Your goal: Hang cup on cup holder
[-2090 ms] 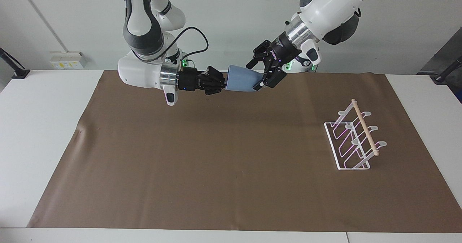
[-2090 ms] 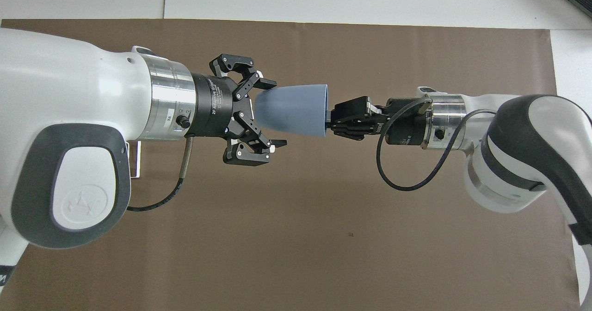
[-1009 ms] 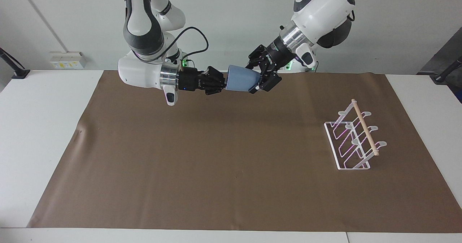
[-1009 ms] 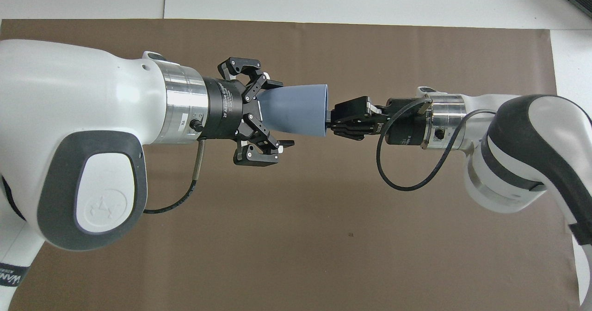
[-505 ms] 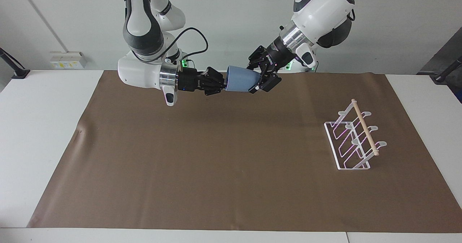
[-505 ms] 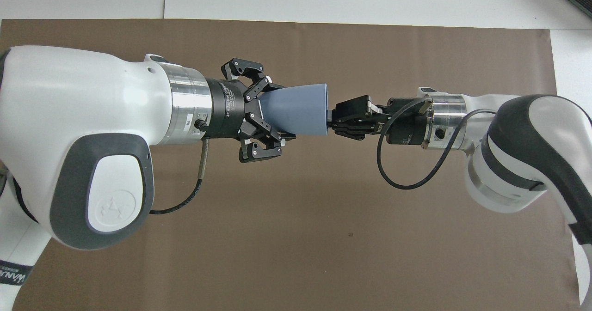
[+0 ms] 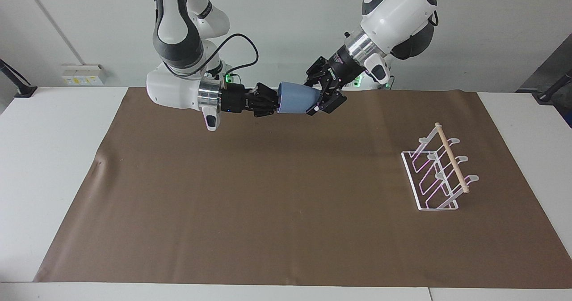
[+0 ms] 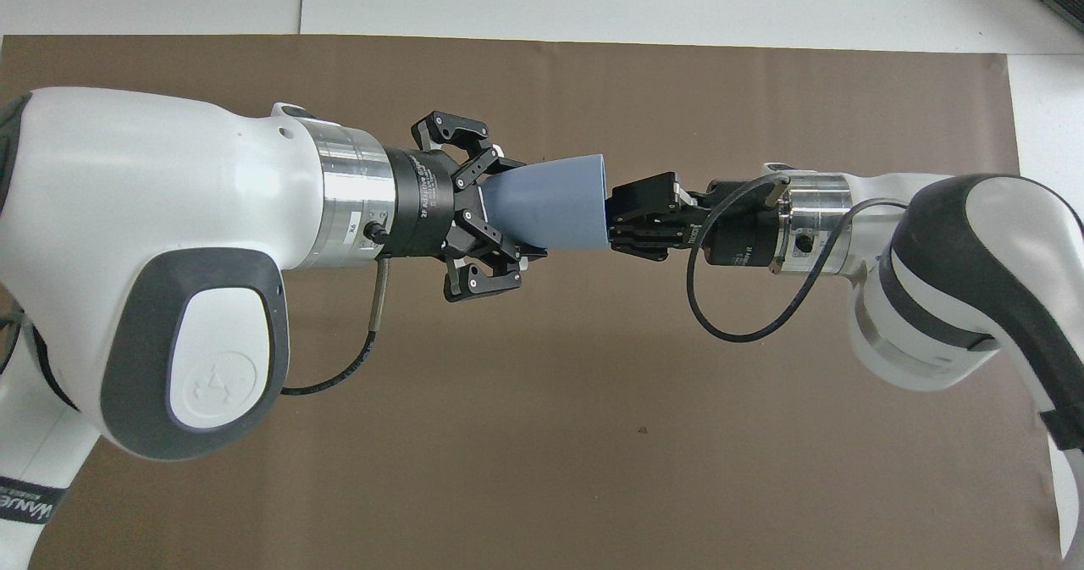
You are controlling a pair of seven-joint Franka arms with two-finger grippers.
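Bright, even light from above; soft faint shadows on brown mat [image 7: 268, 193]; both views sharp; mild glare on white arm shells.

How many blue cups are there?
1. The cup is up in the air over the brown mat, near the robots' end, between the left gripper and the right gripper. None hangs on the cup holder. No others are visible.

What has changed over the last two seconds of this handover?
The left gripper slid further onto the cup's narrow base and closed on it. The cup, still held level above the mat, was nudged slightly toward the right arm. The right gripper stayed at the cup's rim. The cup holder did not move.
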